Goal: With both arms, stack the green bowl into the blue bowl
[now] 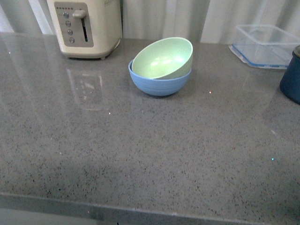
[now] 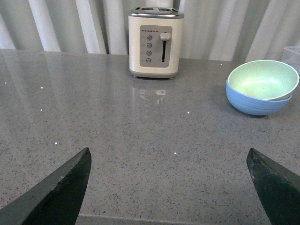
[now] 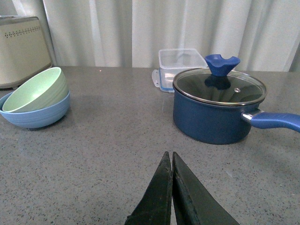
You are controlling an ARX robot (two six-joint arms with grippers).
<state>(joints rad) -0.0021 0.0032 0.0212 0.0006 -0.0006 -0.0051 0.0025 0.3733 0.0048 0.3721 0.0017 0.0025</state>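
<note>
Grey counter (image 1: 140, 154) | green bowl (image 1: 162, 58) tilted in blue bowl (image 1: 159, 83) | toaster (image 1: 86, 26) beside | left claw (image 2: 171, 187) wide | right claw (image 3: 171, 187) closed, empty

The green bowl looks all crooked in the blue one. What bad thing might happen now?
1. The green bowl sits tilted inside the blue bowl, one rim raised, not nested flat. A bump might make it rock or slide out.
2. Neither pincer holds the bowls: the left pincer is open and the right pincer is shut, both away from them, so nothing would catch a slip.
3. Straightening it means reaching in again, which might push the light stack toward the toaster.
</note>
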